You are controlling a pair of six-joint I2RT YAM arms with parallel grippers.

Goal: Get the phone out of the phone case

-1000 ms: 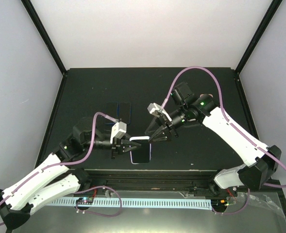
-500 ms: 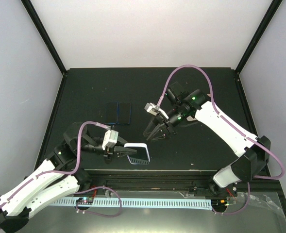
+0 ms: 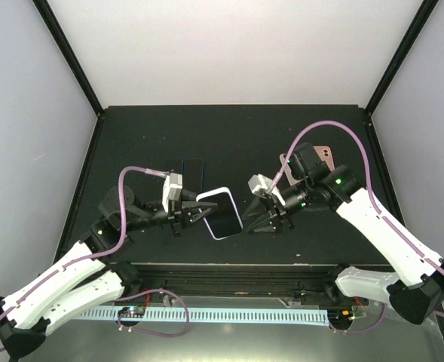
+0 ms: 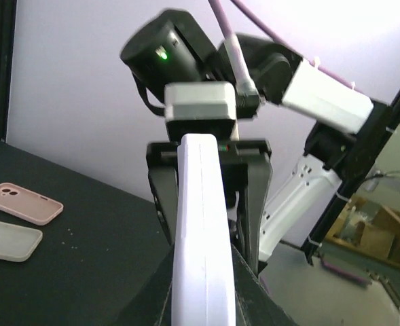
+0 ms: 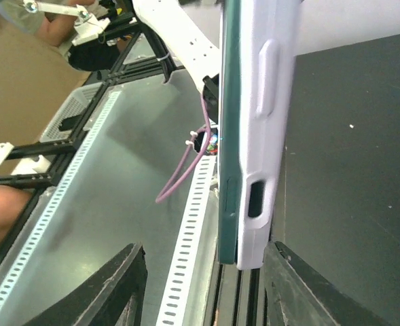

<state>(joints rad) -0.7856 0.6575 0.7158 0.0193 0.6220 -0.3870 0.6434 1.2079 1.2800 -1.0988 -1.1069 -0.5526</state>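
Phone with a dark screen and rounded corners sits in its pale lavender-white soft case, held tilted above the black counter between the two arms. Side on, the phone shows a dark teal edge, and the case a raised button strip and an oblong cutout. The left tool is clenched on the cased phone's end, while the right tool stands spread at the other end.

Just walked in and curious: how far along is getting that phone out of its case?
Done: the phone is lifted off the table, clamped at one end in the left arm's jaws. In hand: the right arm's jaws stand open by its other end, not gripping. Left: the separating itself; the right wrist view shows the phone seated in its white case.
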